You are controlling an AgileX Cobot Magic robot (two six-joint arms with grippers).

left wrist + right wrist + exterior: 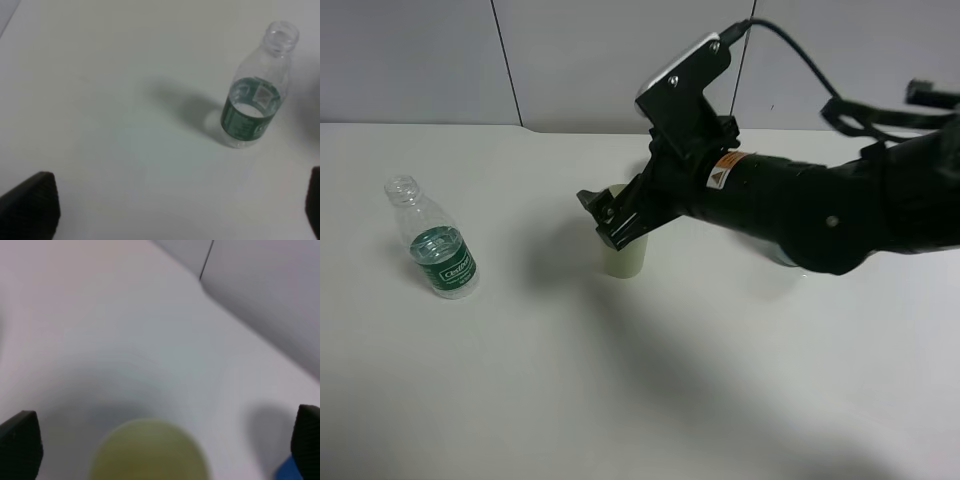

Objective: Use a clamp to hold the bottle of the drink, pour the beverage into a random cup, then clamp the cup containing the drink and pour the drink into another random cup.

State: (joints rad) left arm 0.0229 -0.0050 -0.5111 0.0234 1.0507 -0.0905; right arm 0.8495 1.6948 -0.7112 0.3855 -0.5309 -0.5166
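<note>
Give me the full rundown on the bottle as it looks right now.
The bottle is small, clear plastic, with a ribbed shoulder, an open uncapped mouth and a green label with white lettering around its lower body. It stands upright on the white table, at the left of the high view, casting a soft shadow. Whether any drink is left inside is hard to tell. Nothing touches it: the left gripper is open and short of it, and the right gripper is off by the pale green cup.
</note>
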